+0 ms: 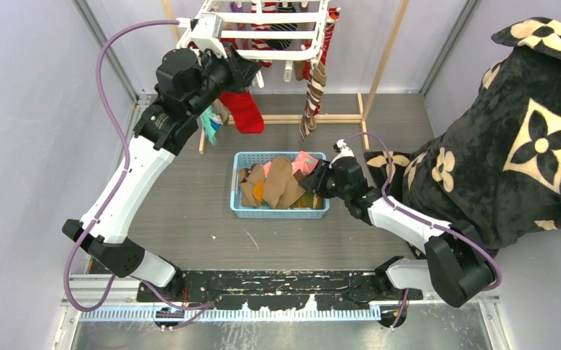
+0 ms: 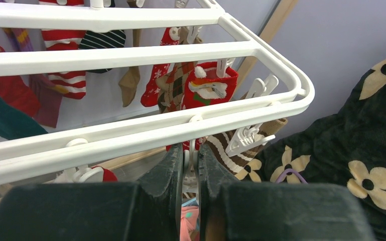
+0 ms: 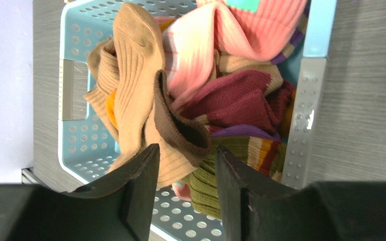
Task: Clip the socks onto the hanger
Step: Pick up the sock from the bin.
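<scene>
the white plastic rectangular hanger [image 1: 261, 33] with parallel crossbars hangs at the 12 o'clock end of the grey tabletop [image 1: 190, 211], inside a pale wooden frame [image 1: 384, 60]. several socks are already clipped to it: a plain red sock [image 1: 244, 111] and a teal sock [image 1: 210, 125] at its 7 o'clock corner, and a brown striped sock [image 1: 311, 98] at its 5 o'clock corner. the left wrist view also shows a red santa-print sock [image 2: 211, 88] dangling under the bars.

the left gripper [image 1: 252, 71] is raised to the hanger's 6 o'clock edge. its fingers are pressed almost together, pinching a small white dangling clip [image 2: 188, 163] just below the nearest bar.

at 6 o'clock from the hanger, a light blue perforated plastic basket [image 1: 236, 198] sits mid-tabletop, filled with loose socks. among them are a tan ribbed sock with a brown cuff [image 3: 135, 90], a pink ribbed sock [image 3: 241, 30], a maroon sock [image 3: 236, 100] and an olive striped sock [image 3: 216, 175].

the right gripper [image 1: 319, 179] is at the basket's 3 o'clock rim, fingers spread, with the brown cuff between them; i cannot tell whether they touch it.

a large black floral plush blanket [image 1: 525, 131] fills the 3 o'clock side.
</scene>
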You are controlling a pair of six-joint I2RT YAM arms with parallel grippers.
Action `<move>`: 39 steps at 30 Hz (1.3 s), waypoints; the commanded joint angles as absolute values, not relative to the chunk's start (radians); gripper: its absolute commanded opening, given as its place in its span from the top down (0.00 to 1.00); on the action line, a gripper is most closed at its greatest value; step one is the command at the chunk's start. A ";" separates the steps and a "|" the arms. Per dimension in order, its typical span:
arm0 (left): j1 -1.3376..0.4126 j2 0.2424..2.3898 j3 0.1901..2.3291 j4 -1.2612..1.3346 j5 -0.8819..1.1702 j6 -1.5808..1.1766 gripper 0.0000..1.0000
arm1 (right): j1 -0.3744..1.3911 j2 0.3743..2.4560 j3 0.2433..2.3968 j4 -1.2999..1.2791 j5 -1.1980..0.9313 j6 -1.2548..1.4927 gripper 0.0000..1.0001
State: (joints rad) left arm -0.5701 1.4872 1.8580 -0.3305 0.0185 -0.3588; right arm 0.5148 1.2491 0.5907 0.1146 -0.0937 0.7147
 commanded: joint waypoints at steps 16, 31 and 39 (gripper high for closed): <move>-0.576 1.445 1.868 -0.321 0.027 -0.362 1.00 | 0.499 1.054 0.651 0.261 -0.279 0.494 0.99; -0.576 1.453 1.886 -0.333 0.030 -0.377 1.00 | 0.503 1.070 1.126 -0.020 -0.451 0.070 0.99; -0.576 1.457 1.887 -0.332 0.022 -0.378 1.00 | 0.554 1.179 1.217 0.089 -0.351 0.102 0.99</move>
